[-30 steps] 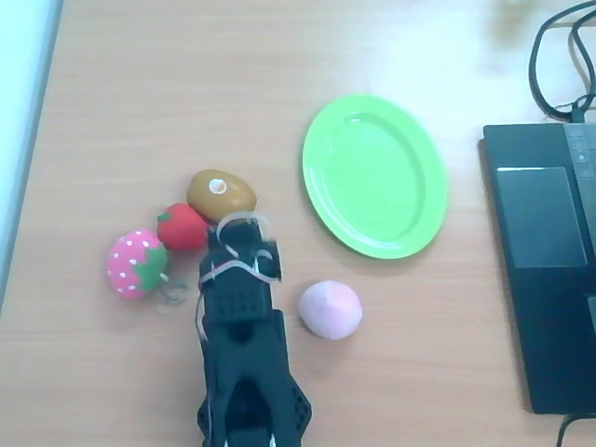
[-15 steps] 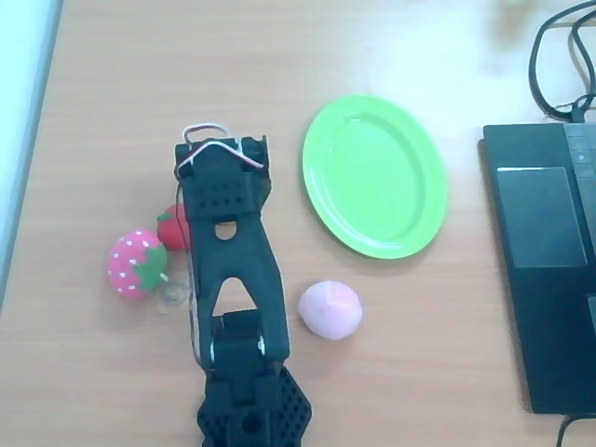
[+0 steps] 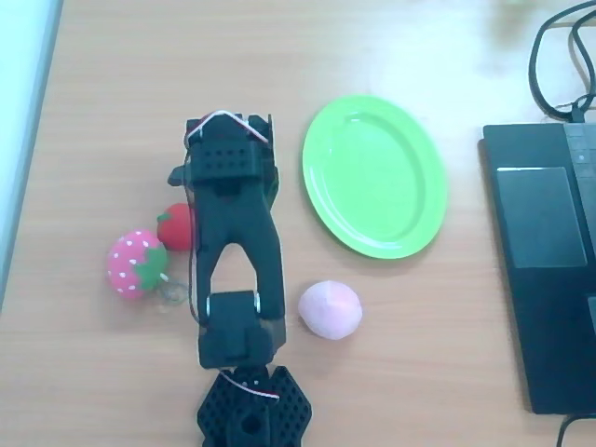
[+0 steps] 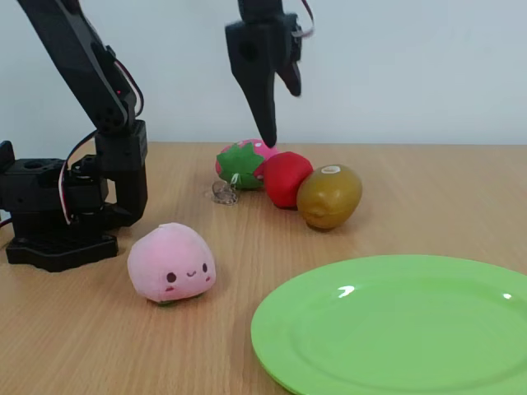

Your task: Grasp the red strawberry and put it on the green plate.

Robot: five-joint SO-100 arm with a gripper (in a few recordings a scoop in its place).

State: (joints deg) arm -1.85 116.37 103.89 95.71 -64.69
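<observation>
From overhead the arm hides the kiwi and half of the red strawberry (image 3: 173, 226). In the fixed view the strawberry (image 4: 286, 178) lies touching the kiwi (image 4: 329, 196); its cap is not visible. The tool (image 4: 277, 103) hangs above, empty, fingers spread. The green plate (image 3: 374, 175) sits mid-desk.

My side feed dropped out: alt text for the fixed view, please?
The black hand hangs open above the red strawberry, which sits between a pink strawberry and a brown kiwi. Nearer the camera are a pink peach and the empty green plate.
</observation>
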